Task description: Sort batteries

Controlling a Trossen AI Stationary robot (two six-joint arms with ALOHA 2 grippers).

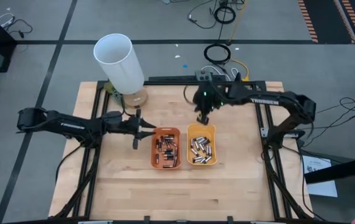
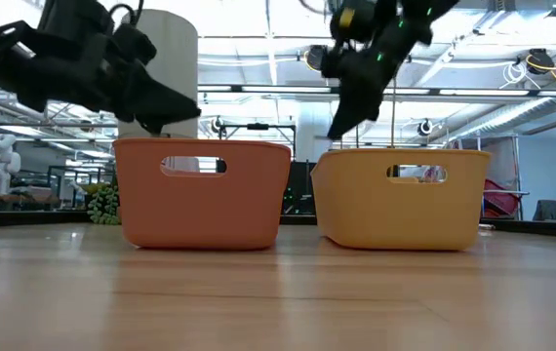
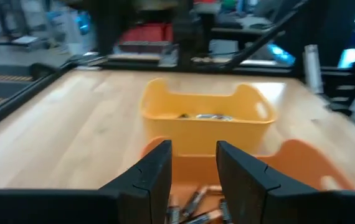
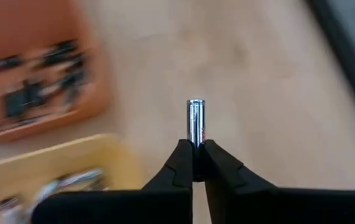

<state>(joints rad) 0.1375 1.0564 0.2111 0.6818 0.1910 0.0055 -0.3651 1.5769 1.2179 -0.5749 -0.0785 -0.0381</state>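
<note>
Pinched between my right pincer (image 4: 197,163)'s dark, tapered fingertips is one silvery battery (image 4: 195,122), a smooth metallic cylinder standing upright out of the clenched tips. From above, that pincer (image 1: 203,119) hangs at the far edge of the yellow tray (image 1: 213,160), a small smooth plastic bin with rounded corners and cut-out handle slots. Silvery batteries (image 1: 200,148) lie heaped inside it.

Just beside it, on its left, sits the orange tray (image 1: 153,157), same shape and same plastic, filled with dark batteries with coppery ends (image 1: 167,150). At bench height the two trays stand side by side with a narrow gap between, their walls matte and slightly flared.

My left pincer (image 1: 137,132) hovers at the left side of the orange tray, its two black angular fingers (image 3: 152,177) spread apart and grasping nothing.

My bench (image 1: 127,193) is pale wood made of joined strips, framed by black metal rails. On its far left corner stands a tall white tube (image 1: 119,62), smooth and open-topped, on a round wooden base. White lettering reading "TROSSEN" runs along my right arm (image 1: 258,98); writing on my left arm (image 1: 59,122) reads the same.
</note>
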